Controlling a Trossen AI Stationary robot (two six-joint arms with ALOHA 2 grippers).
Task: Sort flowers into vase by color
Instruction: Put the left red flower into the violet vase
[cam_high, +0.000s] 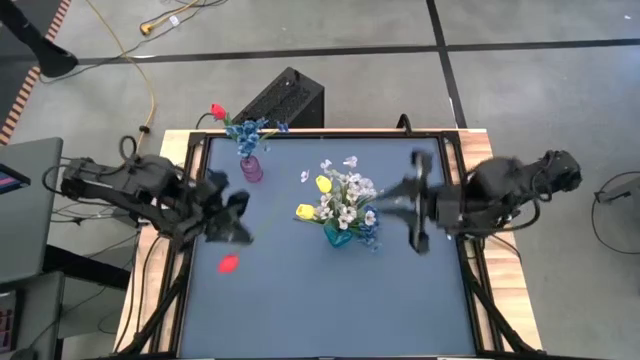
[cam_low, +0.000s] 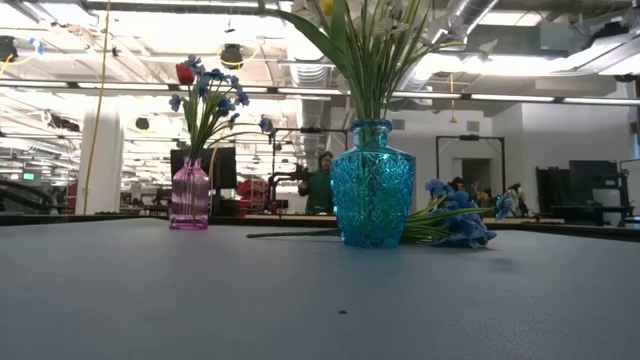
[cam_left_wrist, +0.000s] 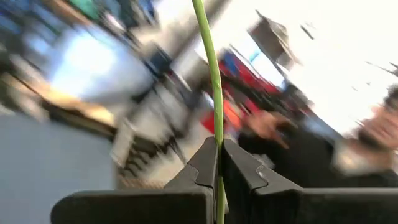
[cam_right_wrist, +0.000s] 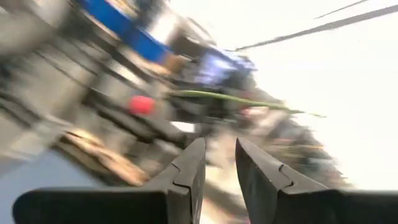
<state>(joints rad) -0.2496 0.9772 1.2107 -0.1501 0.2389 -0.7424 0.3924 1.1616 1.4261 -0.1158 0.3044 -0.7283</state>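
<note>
My left gripper (cam_high: 238, 218) (cam_left_wrist: 219, 168) hovers over the table's left part, shut on a red tulip whose head (cam_high: 228, 263) shows just nearward of it. My right gripper (cam_high: 418, 205) (cam_right_wrist: 220, 162) is open in the air right of the teal vase (cam_high: 338, 236) (cam_low: 372, 185). That vase holds white sprigs and yellow tulips (cam_high: 323, 184). The pink vase (cam_high: 250, 168) (cam_low: 190, 195) holds blue sprigs and a red tulip (cam_high: 217, 110). One blue sprig (cam_low: 455, 222) lies flat on the table against the teal vase. Neither gripper shows in the low view. My left gripper pinches the red tulip's thin green stem (cam_left_wrist: 217, 134) between its two fingers. The stem runs across the fingers and out past them on both sides. The tulip is lifted clear of the table; in the right wrist view its stem (cam_right_wrist: 249, 101) lies about level, head (cam_right_wrist: 142, 104) at one end.
A black box (cam_high: 285, 100) stands past the table's far edge. The blue table (cam_high: 330, 310) is bare toward its near edge. In the low view, people and equipment stand in the room behind.
</note>
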